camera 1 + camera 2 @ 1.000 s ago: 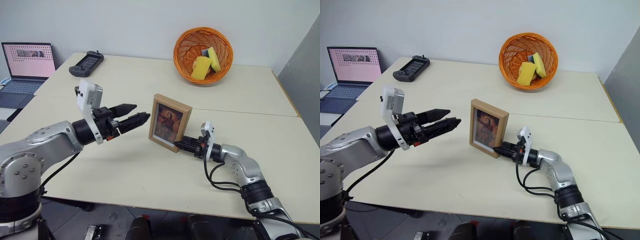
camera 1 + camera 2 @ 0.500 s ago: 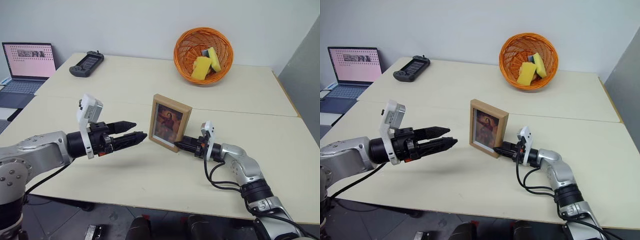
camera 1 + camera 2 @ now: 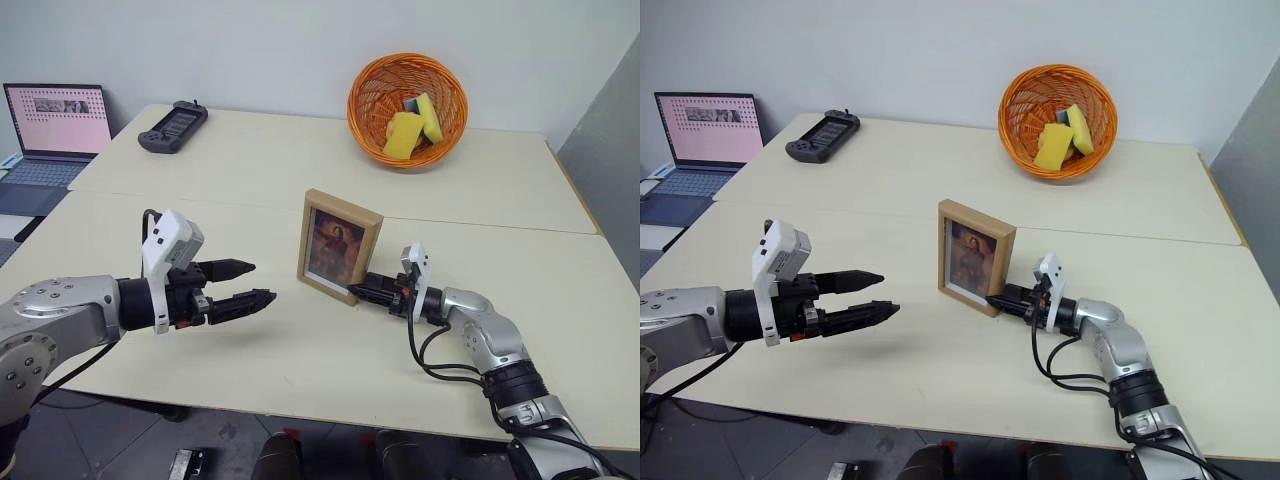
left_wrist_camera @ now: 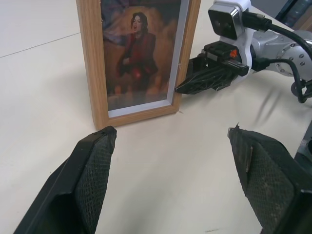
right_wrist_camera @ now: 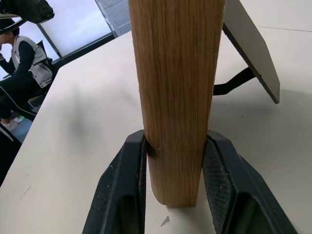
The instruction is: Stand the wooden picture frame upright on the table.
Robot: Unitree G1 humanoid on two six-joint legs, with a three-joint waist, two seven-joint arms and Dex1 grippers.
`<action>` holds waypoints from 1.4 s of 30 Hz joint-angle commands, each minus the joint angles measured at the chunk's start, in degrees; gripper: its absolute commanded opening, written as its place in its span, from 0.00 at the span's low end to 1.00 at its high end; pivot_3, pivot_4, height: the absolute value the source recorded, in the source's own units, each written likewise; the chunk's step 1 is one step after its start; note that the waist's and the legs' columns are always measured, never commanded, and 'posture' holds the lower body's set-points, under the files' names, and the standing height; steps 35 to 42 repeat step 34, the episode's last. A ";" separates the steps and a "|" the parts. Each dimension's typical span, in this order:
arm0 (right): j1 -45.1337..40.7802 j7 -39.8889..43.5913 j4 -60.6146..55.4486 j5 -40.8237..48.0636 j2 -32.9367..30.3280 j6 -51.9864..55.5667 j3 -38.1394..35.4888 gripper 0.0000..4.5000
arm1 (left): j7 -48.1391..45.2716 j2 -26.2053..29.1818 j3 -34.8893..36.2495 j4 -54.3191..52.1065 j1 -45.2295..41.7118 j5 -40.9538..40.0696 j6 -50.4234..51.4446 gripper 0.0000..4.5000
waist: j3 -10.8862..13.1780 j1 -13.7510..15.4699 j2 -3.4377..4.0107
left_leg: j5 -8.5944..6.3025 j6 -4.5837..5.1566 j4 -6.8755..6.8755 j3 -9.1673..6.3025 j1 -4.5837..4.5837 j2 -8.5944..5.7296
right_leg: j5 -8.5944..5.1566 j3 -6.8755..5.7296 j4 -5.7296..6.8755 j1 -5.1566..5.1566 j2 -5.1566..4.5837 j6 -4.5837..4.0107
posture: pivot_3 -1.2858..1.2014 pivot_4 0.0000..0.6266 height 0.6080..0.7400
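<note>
On the cream desk (image 3: 250,380) the frame (image 3: 338,246) stands upright mid-desk, its right edge clamped in the right hand (image 3: 366,288); the left hand (image 3: 247,284), fingers apart, hovers leftward, farther off.

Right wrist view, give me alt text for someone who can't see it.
The right hand has its two black fingers closed on the lower edge of an upright wooden frame standing on a cream table. The frame's easel stand is folded out behind it, and a seated person shows beyond the table.
</note>
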 commanded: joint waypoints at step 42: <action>14.78 -11.63 -24.36 9.40 -7.89 16.42 -15.95 0.78 | 10.23 -12.77 2.30 -2.84 -1.50 2.16 -4.79 0.88 | 0.06 0.19 0.07 | 0.00 0.00 -0.04 -0.03 -0.05 -0.01 | 0.00 0.00 -0.15 0.04 -0.01 -0.01 | 0.52 0.24 1.00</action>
